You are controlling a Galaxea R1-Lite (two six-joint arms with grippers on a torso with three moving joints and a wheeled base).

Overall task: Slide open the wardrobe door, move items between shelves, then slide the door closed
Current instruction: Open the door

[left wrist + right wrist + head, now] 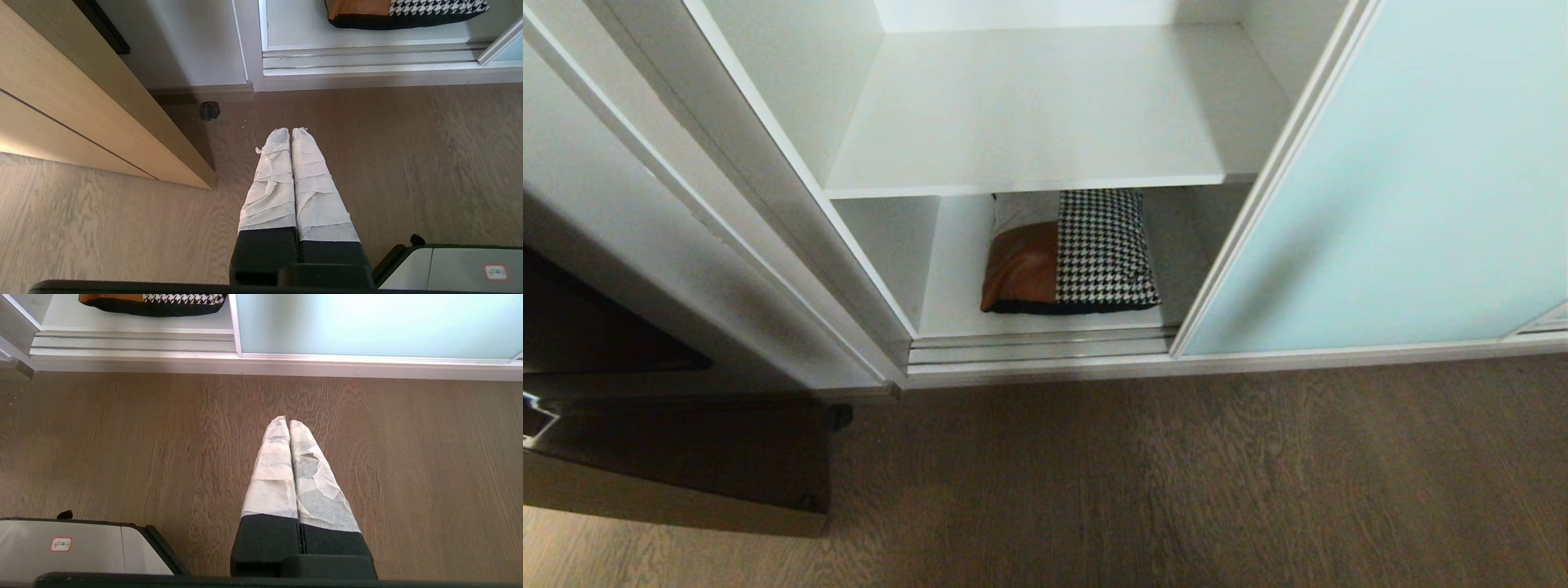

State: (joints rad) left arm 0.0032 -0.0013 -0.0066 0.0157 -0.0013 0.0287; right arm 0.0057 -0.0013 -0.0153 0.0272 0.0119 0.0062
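From up at the head, neither arm shows at all: only the wardrobe, its sliding door [1388, 180] pushed to the right, and the opening on the left. The wrist cameras give what that view lacks. The left tool [291, 130] hangs over the wooden floor [408, 163], its two tape-wrapped fingers [271, 183] pressed together and holding nothing, and near it sits a small dark round stopper [210, 110] by the skirting, beside a pale wooden panel [81, 122]. The right tool [288, 421] hangs likewise over the floor in front of the door's bottom rail, fingers together, empty (the tape on it is patchier).

Counting: one cushion [1068, 251], two shelves in sight, one door panel, two tools.

The cushion lies flat on the lower shelf [956, 278], close to the front track [1045, 347], partly under the front edge of the upper shelf [1045, 114], which is bare. Its face is black-and-white houndstooth on the right, a tan-orange patch at the near left, a pale grey patch above that, and a black edge along the near side. The door is frosted pale aqua glass in a slim whitish frame.
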